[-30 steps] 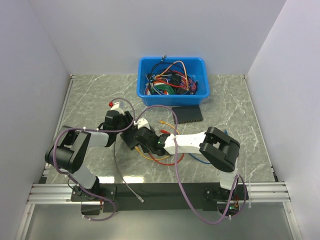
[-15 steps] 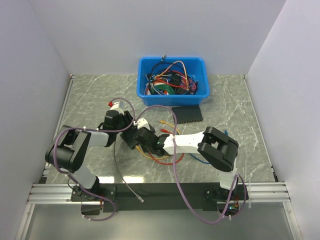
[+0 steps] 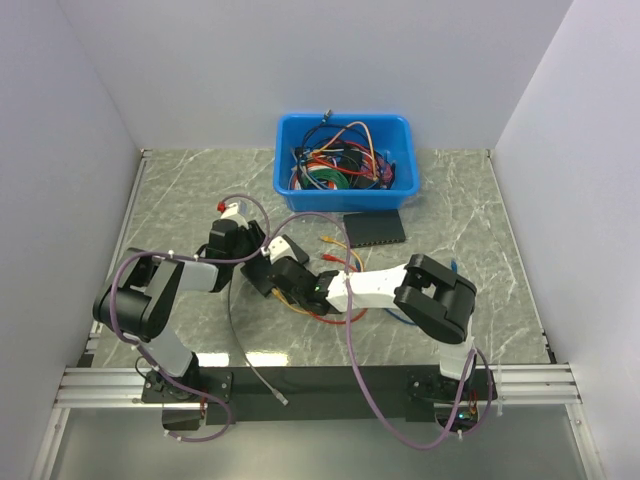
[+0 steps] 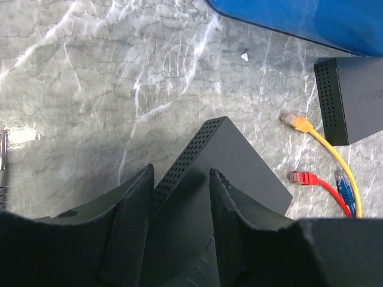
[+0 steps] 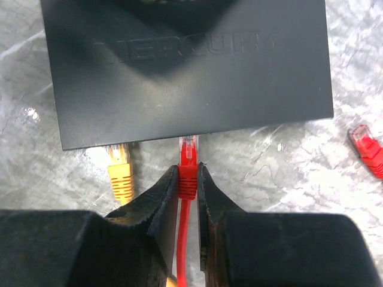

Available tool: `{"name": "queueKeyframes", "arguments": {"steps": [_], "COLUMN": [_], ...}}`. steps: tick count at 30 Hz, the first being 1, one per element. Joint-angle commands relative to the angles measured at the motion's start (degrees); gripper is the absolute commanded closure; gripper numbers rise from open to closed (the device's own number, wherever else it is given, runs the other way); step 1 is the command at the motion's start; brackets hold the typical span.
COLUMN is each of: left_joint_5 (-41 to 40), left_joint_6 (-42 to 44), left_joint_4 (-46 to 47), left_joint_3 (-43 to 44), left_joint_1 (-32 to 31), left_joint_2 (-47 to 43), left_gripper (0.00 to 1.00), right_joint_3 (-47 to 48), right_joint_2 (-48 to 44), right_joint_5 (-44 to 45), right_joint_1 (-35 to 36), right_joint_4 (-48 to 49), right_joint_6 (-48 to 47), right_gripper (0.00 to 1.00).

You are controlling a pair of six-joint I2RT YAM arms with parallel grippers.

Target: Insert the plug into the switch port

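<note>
We see a blue bin (image 3: 345, 202) at the far side of the table (image 3: 180, 190). It holds a tangle of cables (image 3: 340, 162) in red, green, orange and black. A black box (image 3: 375, 228) lies flat just in front of the bin.

Nearer the arms, the left gripper (image 4: 181, 173) is closing on a second black box, the switch (image 4: 233, 173), with one finger on each side of it. The switch's vented edge faces the left wrist camera.

The right gripper (image 5: 188, 170) is clamped on the red boot of the plug (image 5: 189, 149), which ends a red cable. The plug's clear tip meets the near edge of the switch. We cannot tell whether it has entered a port, because the sockets do not show from above. A yellow plug (image 5: 118, 156) touches the same edge, just beside the red one.

Loose on the table past the switch's corner lie a spare red plug (image 5: 364, 143) and, close by it, a blue plug (image 4: 342, 182). A yellow plug (image 4: 294, 121) rests between the two boxes.
</note>
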Motion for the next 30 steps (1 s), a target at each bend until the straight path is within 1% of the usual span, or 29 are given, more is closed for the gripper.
{"name": "queueKeyframes", "arguments": {"steps": [1, 7, 20, 26, 30], "left_joint_5": [6.8, 6.4, 6.7, 7.4, 8.1], "left_joint_6": [0.3, 0.5, -0.3, -1.8, -2.6], "left_joint_4": [-5.2, -5.8, -5.3, -5.1, -5.4], "left_joint_3": [-0.3, 0.2, -1.8, -3.3, -4.2], "left_joint_1": [-2.0, -3.0, -3.6, -4.5, -5.7], "left_joint_2": [2.2, 2.9, 2.0, 2.1, 2.2], "left_gripper": [0.53, 0.53, 0.54, 0.54, 0.53], "right_joint_3": [2.6, 3.8, 2.0, 0.2, -1.5], "right_joint_2": [-0.5, 0.3, 0.5, 0.6, 0.0], "right_joint_5": [2.8, 3.6, 5.9, 6.7, 5.0], "right_joint_1": [1.4, 3.1, 3.0, 2.9, 2.4], "right_joint_4": [12.9, 14.3, 15.1, 17.3, 20.2], "right_joint_6": [-5.2, -8.6, -6.6, -6.4, -6.2], "right_gripper": [1.0, 1.0, 1.0, 1.0, 1.0]}}
